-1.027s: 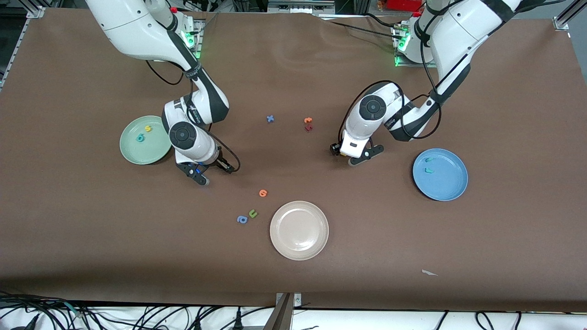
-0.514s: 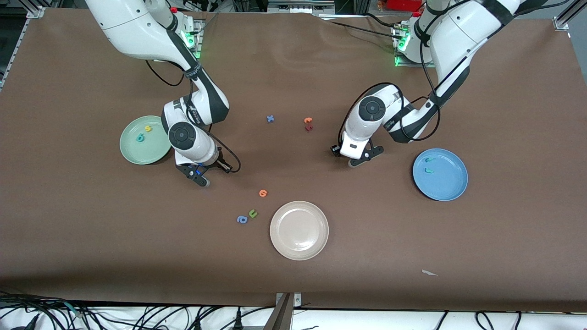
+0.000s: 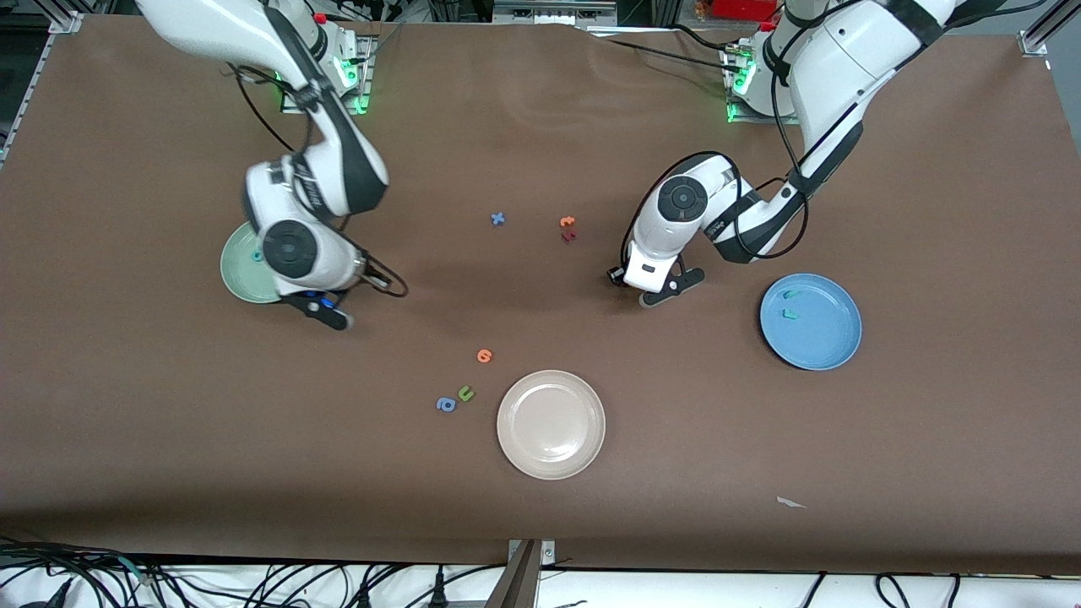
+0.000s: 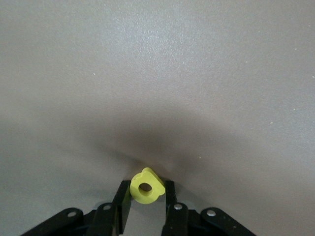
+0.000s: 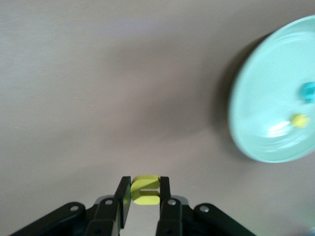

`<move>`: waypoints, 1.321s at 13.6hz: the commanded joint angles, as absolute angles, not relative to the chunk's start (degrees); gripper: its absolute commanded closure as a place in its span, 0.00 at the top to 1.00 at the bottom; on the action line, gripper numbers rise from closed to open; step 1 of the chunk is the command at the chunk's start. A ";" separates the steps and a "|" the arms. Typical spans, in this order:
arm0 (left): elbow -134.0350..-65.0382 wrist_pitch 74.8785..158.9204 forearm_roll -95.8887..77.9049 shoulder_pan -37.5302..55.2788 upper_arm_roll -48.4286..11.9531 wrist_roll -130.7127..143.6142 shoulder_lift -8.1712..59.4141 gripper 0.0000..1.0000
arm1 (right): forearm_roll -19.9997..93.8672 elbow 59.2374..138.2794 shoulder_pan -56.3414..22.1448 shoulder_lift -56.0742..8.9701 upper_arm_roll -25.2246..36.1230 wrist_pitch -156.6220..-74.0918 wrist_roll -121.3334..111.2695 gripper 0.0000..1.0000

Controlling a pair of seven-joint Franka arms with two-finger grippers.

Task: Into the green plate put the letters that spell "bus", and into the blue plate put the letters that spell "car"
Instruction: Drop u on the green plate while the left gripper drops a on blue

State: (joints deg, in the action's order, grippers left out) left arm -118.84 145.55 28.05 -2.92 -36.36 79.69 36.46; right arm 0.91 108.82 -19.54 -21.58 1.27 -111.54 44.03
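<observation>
1. Nearest the cam: cream plate [image 3: 551, 424], w/ blue "a" [image 3: 445, 404], green "u" [image 3: 465, 393] and an orange letter [image 3: 484, 355] beside it. All decoys, leave them.
2. Right gripper [image 5: 143, 194] is up over bare table just beside the green plate [image 3: 241, 272], fingers clamped on the yellow "u" [image 5: 145, 190]. In the right wrist view the plate sits off to one side w/ the teal "b" [image 5: 308, 91] and yellow "s" [image 5: 299, 120] already in it.
3. To do this well: carry the "u" over the plate's middle, not the rim, go low, then let go so the light foam doesn't bounce out. Aim for a bare patch away from "b" and "s".
4. Left gripper [image 4: 146, 196] is low, about at the table, toward the middle, well apart from the blue plate [image 3: 832, 338]; fingers pinched on the yellow "a" [image 4: 146, 186].
5. Lift straight up first; the grip looks to be on the letter's edges, so move w/o jerks. Blue plate already has two teal letters [image 3: 790, 304]; drop the "a" clear of them.
6. Farthest: blue "x" [image 3: 497, 219] and an orange/red pair [image 3: 567, 228]. Not needed.
</observation>
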 commanded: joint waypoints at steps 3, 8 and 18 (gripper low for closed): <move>-117.86 145.72 31.64 -2.11 -35.24 81.48 37.62 0.24 | 1.76 118.89 -19.34 -16.71 11.32 -111.07 27.09 0.11; -110.05 132.13 29.19 -3.60 -35.51 75.18 37.53 0.23 | 1.76 129.28 -19.34 -16.96 15.29 -124.00 20.57 0.11; -98.79 103.45 23.12 -18.96 -35.60 33.70 36.91 0.23 | 1.49 122.02 -19.34 -11.70 15.38 -111.76 20.57 1.00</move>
State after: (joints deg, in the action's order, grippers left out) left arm -100.10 106.49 24.46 -16.66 -35.19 40.86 36.53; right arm 0.92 125.80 -19.01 -15.84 14.96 -119.12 21.55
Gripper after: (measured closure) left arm 0.678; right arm 0.163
